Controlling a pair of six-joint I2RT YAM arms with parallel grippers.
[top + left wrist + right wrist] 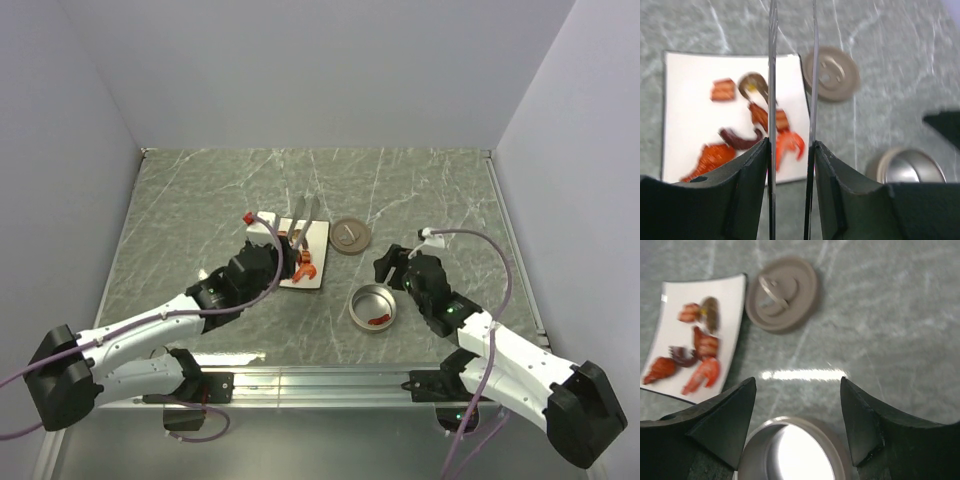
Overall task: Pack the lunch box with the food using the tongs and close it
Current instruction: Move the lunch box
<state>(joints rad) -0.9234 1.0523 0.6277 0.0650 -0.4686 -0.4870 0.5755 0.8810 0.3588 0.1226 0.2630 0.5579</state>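
Observation:
The thin silver tongs (772, 75) are clamped in my left gripper (790, 145), which is shut on their two arms. The tips reach out past the white plate's far edge. Several red-orange and brown food pieces (790, 142) lie on that plate, under and left of the tongs. In the top view the left gripper (283, 252) sits at the plate's near-left side. The silver lunch box (372, 307) stands open right of the plate with one red piece (378, 320) inside. Its lid (350, 235) lies flat behind it. My right gripper (797, 382) is open and empty just above the tin's rim (790, 422).
The plate (318, 235) sits mid-table on the green marble top. The lid (782, 292) lies a short way right of the plate's far corner. White walls enclose the table on three sides. The right gripper (392, 262) hovers just behind the tin.

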